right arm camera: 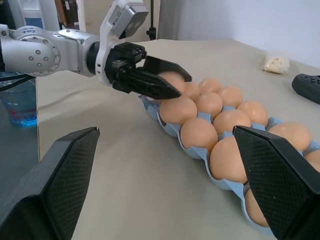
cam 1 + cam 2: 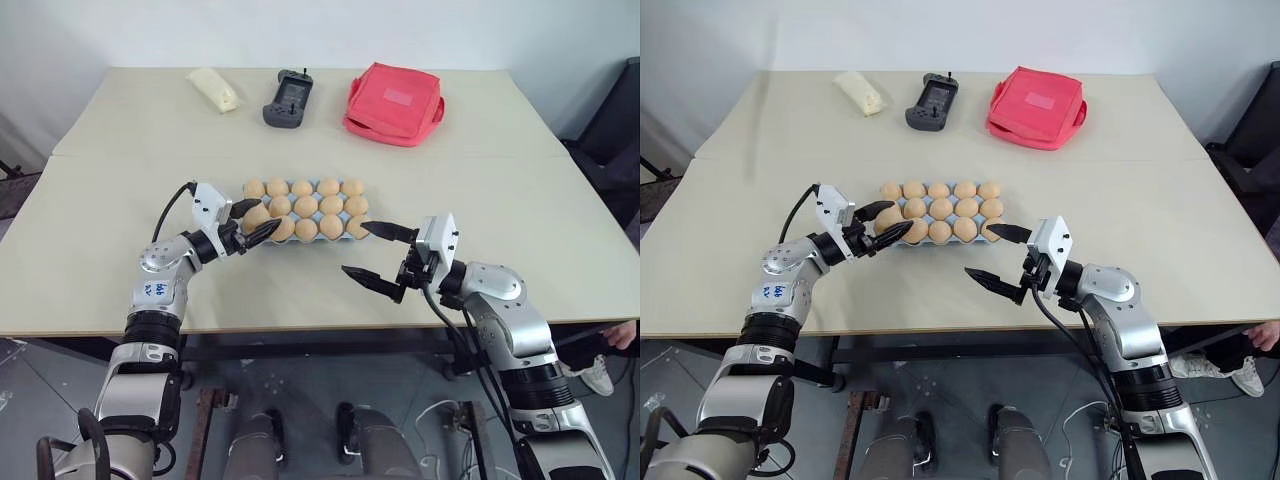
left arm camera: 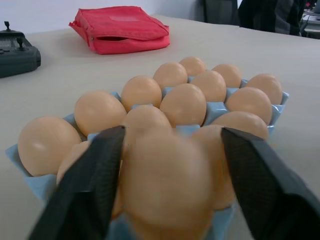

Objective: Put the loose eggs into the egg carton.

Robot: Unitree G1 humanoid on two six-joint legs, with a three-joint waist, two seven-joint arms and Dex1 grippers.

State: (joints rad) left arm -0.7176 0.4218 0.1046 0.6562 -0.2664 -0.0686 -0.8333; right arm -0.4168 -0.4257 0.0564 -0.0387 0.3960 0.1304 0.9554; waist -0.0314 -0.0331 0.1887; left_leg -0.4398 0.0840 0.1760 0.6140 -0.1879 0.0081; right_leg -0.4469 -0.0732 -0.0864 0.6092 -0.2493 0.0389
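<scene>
So the egg carton (image 2: 359, 232) sits mid-table, light blue, and it's basically full; three rows of tan eggs, and every cup I can make out has one in it. The one that matters is the egg (image 2: 256, 216) at the near-left corner of the tray; the left gripper (image 2: 254, 222) has its two black fingers on either side of it, and in the left wrist view that egg (image 3: 167, 182) bulges right between the fingers (image 3: 97, 180). Honestly I can't tell if it's being squeezed or has just been let go; the fingers sit close around it but not obviously pressing, so call it undecided. It looks seated in, or just over, that corner cup.

The right gripper (image 2: 379, 257) hangs off the near-right corner of the carton, fingers spread wide, holding nothing; from its wrist view you look along the row of eggs at the other gripper.

Further back: a red pouch (image 2: 393, 103), a dark handheld controller (image 2: 288, 99) and a pale bag (image 2: 214, 89) along the far edge; no loose eggs lying on the table that I can spot.

My read is we're at the very last placement; next move would be opening the fingers fully and backing the left arm straight out without nudging the neighbouring eggs, which are touching-close.
</scene>
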